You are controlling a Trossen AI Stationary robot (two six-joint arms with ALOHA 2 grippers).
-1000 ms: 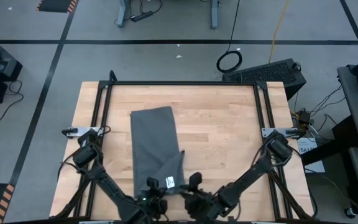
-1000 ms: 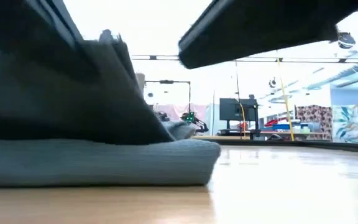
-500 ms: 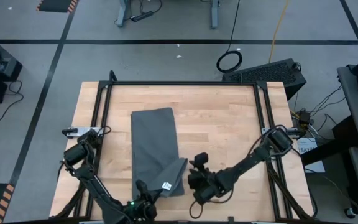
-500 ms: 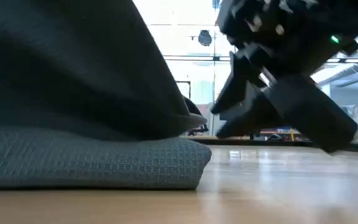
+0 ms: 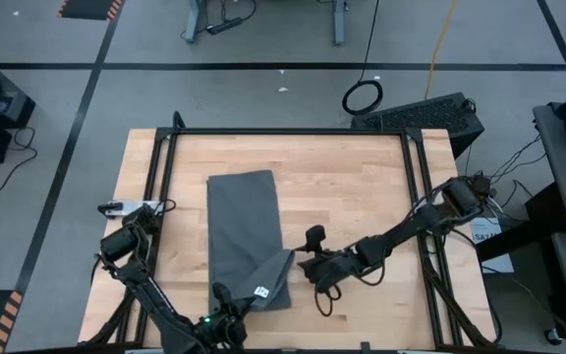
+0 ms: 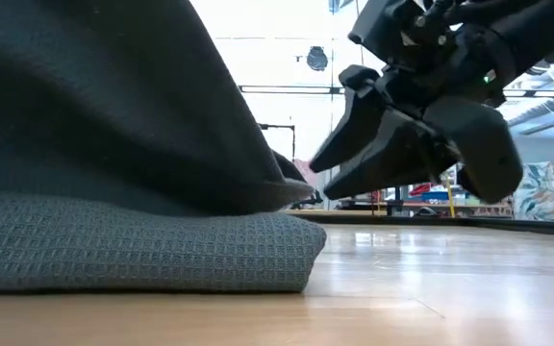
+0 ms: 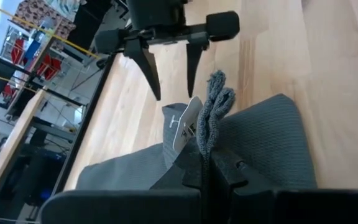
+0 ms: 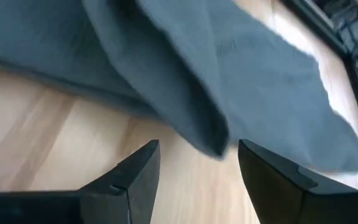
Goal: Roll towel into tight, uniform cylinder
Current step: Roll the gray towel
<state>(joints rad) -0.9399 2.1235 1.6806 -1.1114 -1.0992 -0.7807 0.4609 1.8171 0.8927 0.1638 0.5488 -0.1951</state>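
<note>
In the low view the towel [image 6: 133,240] is running off the picture's left and top edges, so its full extent is not showing there. In the right wrist view its folds are blurring together. In the left wrist view the print on the white tag [image 7: 185,127] is too small to read, and the pinched towel corner is sticking up above the left gripper.

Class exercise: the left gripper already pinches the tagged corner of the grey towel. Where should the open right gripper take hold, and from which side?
Probably the lifted edge of the towel just beside the white tag, coming from the bare wood on its right. That fold is lifted off the table, so the right gripper, open alongside, could slide a finger under it. The left gripper is shut on the corner.
</note>
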